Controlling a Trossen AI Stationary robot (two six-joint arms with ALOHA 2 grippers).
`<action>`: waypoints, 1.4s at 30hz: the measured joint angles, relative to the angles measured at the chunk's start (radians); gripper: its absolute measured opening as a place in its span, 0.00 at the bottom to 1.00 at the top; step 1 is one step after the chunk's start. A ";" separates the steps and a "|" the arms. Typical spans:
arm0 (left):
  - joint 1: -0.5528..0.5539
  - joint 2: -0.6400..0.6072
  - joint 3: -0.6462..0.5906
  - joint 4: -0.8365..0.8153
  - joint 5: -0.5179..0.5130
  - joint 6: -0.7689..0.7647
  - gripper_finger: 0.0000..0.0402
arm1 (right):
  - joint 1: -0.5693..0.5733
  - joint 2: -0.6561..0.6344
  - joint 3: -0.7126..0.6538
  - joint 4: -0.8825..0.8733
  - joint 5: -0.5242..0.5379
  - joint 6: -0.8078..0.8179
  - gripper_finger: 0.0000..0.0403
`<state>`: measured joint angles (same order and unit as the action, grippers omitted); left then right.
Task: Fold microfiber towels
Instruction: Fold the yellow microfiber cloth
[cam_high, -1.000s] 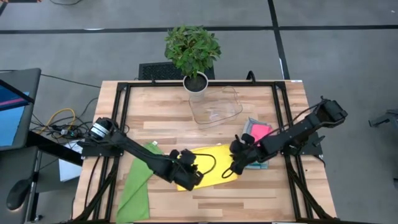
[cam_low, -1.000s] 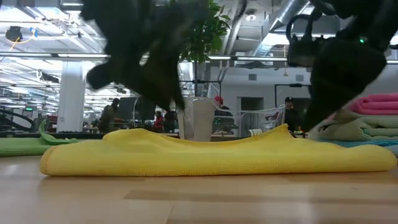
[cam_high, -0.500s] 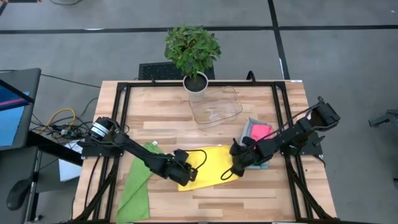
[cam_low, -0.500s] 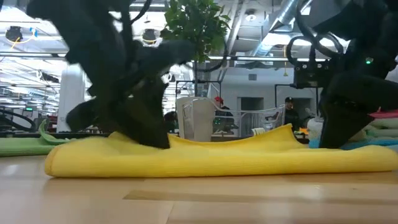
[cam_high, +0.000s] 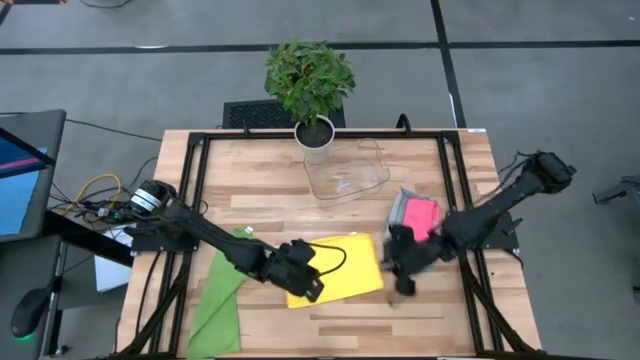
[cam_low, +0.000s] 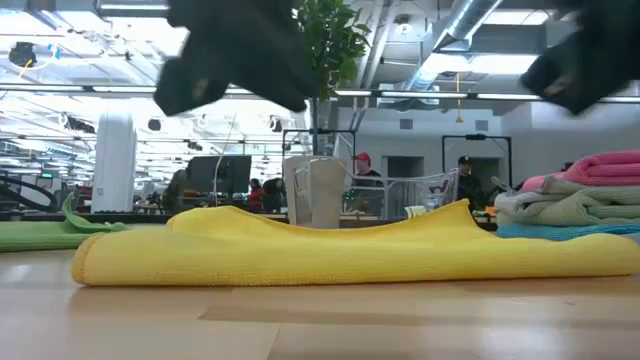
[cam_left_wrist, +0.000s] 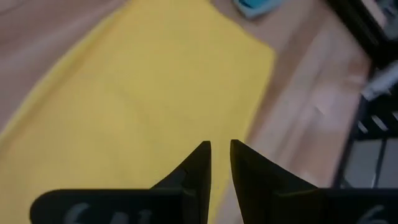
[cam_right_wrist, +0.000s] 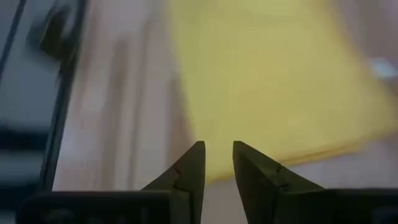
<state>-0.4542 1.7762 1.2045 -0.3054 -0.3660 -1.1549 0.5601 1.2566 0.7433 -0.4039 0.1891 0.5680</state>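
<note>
— How much is done?
— Near the front of the tabletop (cam_high: 340, 325), the yellow towel (cam_high: 340, 268) is laid folded. The left claw (cam_high: 308, 287) and right claw (cam_high: 403, 284) are held nearly closed, empty.
— And behind?
— The green towel (cam_high: 218, 295) is left unfolded; a folded pile (cam_high: 418, 215) is finished.

A yellow towel (cam_high: 340, 266) lies folded flat on the counter before me, its thick rounded fold edge facing the low camera. A green towel (cam_high: 222, 290) lies loosely folded at my left. At my right sits a small stack (cam_high: 415, 215): pink on top, light grey under it, blue lowest.
</note>
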 joint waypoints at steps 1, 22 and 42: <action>-0.013 -0.007 0.000 0.000 -0.005 0.006 0.13 | 0.039 0.008 0.000 0.006 0.004 -0.032 0.27; -0.130 -0.007 -0.015 -0.051 -0.144 -0.046 0.18 | 0.141 0.349 0.000 0.181 0.043 -0.152 0.60; -0.136 0.104 -0.013 -0.011 -0.082 -0.111 0.18 | 0.129 0.380 0.092 0.003 0.029 -0.105 0.04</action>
<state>-0.5900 1.8803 1.1912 -0.3164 -0.4477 -1.2664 0.6888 1.6362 0.8354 -0.4007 0.2180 0.4630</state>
